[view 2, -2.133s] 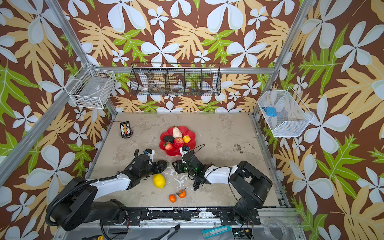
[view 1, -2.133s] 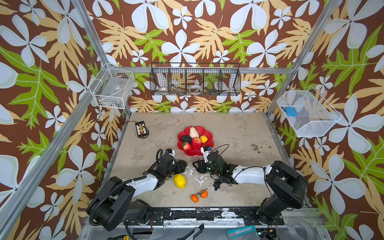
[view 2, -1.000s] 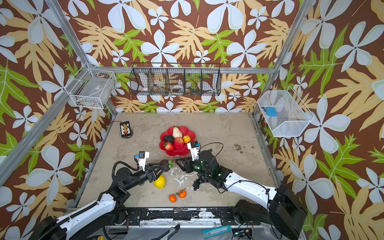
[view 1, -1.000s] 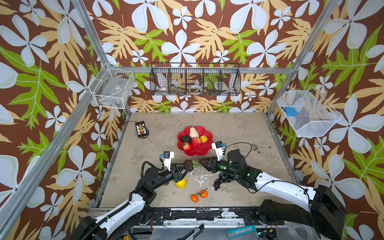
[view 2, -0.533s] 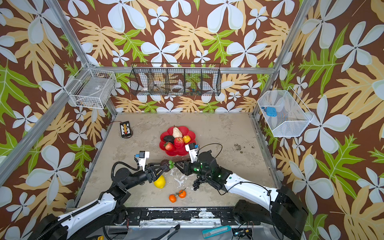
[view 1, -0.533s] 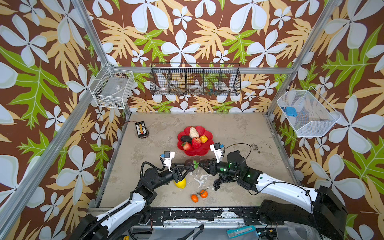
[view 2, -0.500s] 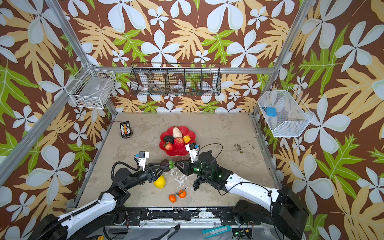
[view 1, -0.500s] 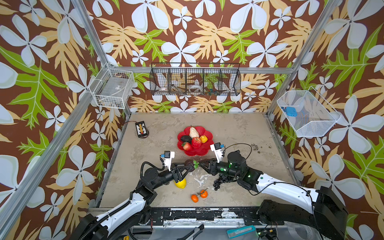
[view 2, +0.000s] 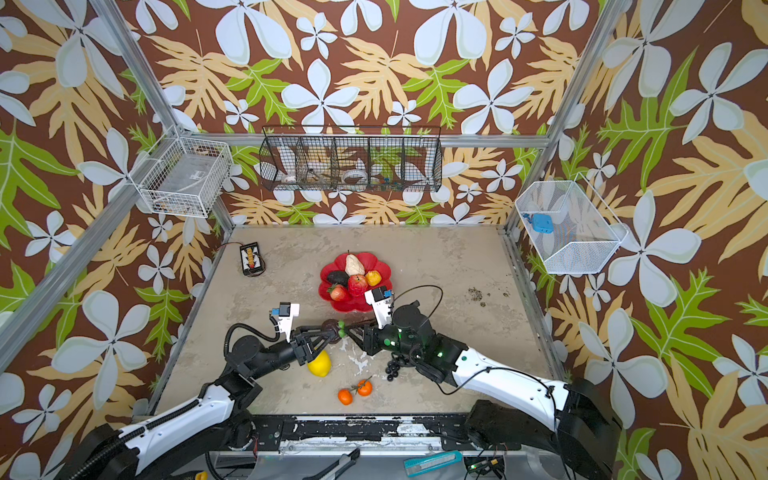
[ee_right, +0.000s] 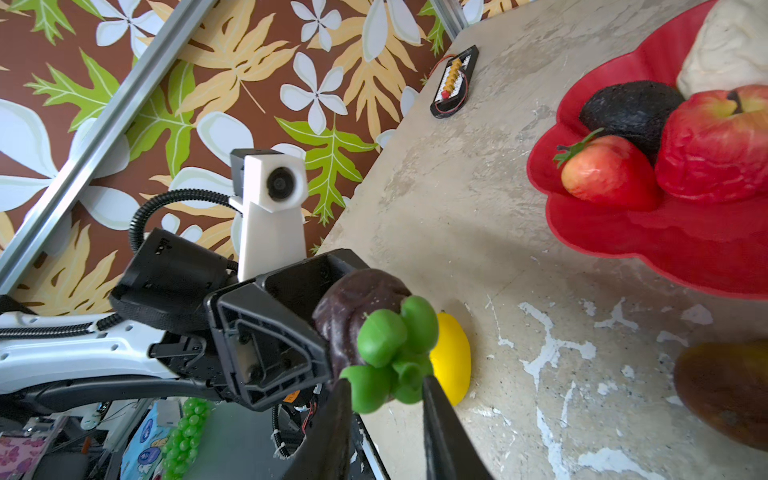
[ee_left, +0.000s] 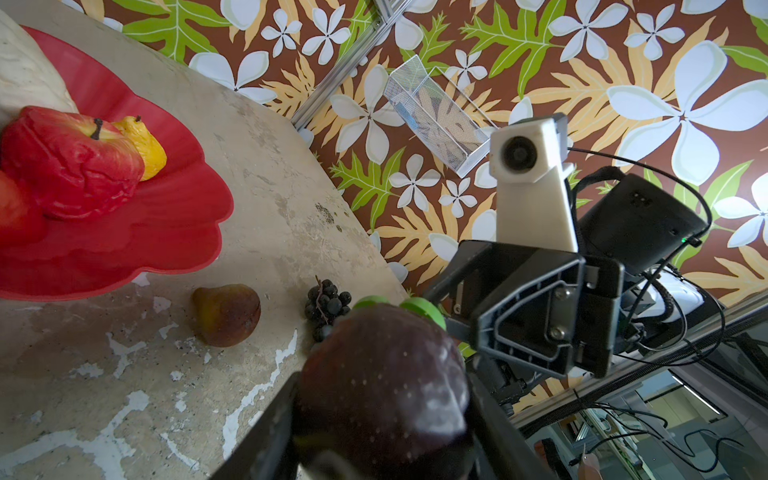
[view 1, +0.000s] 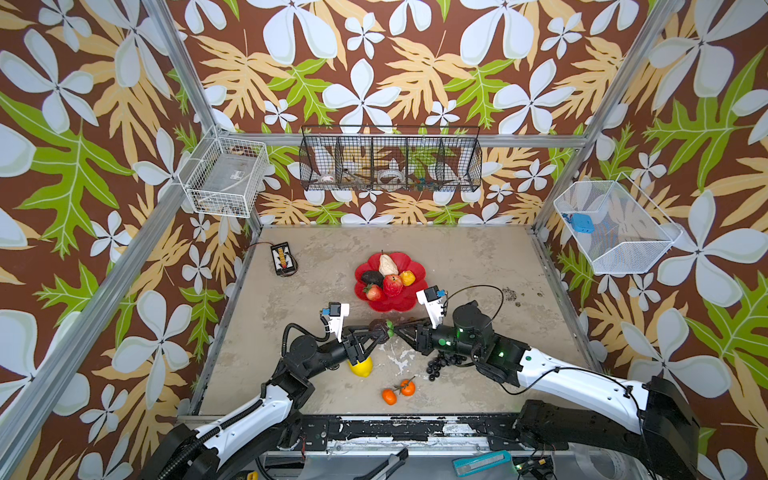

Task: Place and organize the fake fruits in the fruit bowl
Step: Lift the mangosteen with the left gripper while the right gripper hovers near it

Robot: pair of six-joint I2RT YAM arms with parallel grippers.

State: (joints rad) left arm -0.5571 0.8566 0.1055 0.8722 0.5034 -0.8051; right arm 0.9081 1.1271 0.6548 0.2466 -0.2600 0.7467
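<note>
Grip: L jaws clamped on dark purple fruit (view 1: 379, 326), held off desk (view 1: 478, 257). R jaws narrowly parted either side of its green top (ee_right: 390, 353); can't tell if gripping. Just beyond, fruit bowl (view 1: 390, 305) holds apple (view 1: 392, 284), pear (view 1: 387, 264), others; lemon (view 1: 360, 368) on desk below L jaws.

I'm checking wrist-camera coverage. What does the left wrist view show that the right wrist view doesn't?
Only the left wrist view: the black grape bunch and the small yellow fruit. Only the right wrist view: the lemon, the avocado and the black connector board. Both: the red bowl, the red apple and the green-topped dark fruit.
</note>
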